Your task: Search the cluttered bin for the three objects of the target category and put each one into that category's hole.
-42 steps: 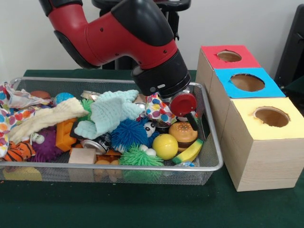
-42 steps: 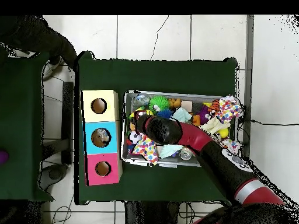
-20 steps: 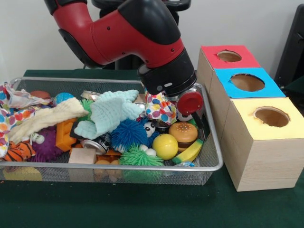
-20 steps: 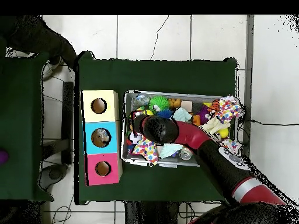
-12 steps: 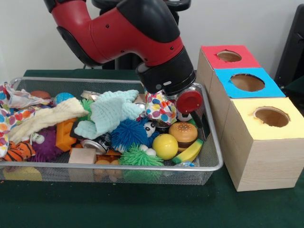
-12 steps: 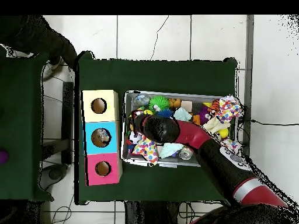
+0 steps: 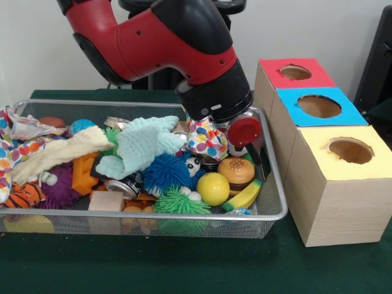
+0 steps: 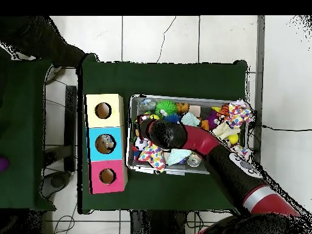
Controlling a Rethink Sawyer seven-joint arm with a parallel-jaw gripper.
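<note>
Green table cloth (image 7: pixel 184 269) up front, wire basket (image 7: pixel 278 211) sitting on it, packed with clutter. Nearest the front rim: wooden block (image 7: pixel 106 201), spiky green ball (image 7: pixel 177 201), yellow ball (image 7: pixel 212 188) and a banana (image 7: pixel 243 196) at about 4 o'clock from that ball, leaning on the basket's right wall. Toy burger (image 7: pixel 236 171) just behind the yellow ball, touching the banana. Blue fuzzy ball (image 7: pixel 166 171) at 9 o'clock of the burger, a can (image 7: pixel 122 185) lying on its side beside it, orange block (image 7: pixel 84 173) and purple spiky ball (image 7: pixel 58 190) further left, striped tiger toy (image 7: pixel 21 196) at the far left front. Mid basket: mint knitted cloth (image 7: pixel 144 144) draped over the pile, cream cloth (image 7: pixel 58 153) at its 9 o'clock, dotted cloth (image 7: pixel 206 141) at its 3 o'clock. Gripper (image 7: pixel 242 144) is down in the basket's right back corner, right over the burger and beside the dotted cloth; fingers hidden by the red disc and wrist, closed, but cannot tell if pinching anything. Right of the basket, three wooden boxes in a row, touching: yellow-topped box (image 7: pixel 343 184) nearest, blue-topped box (image 7: pixel 315 107) behind it, red-topped box (image 7: pixel 294 73) farthest, each with a round hole. Overhead, something sits inside the blue box's hole (image 8: pixel 105 144); cannot tell what.
</note>
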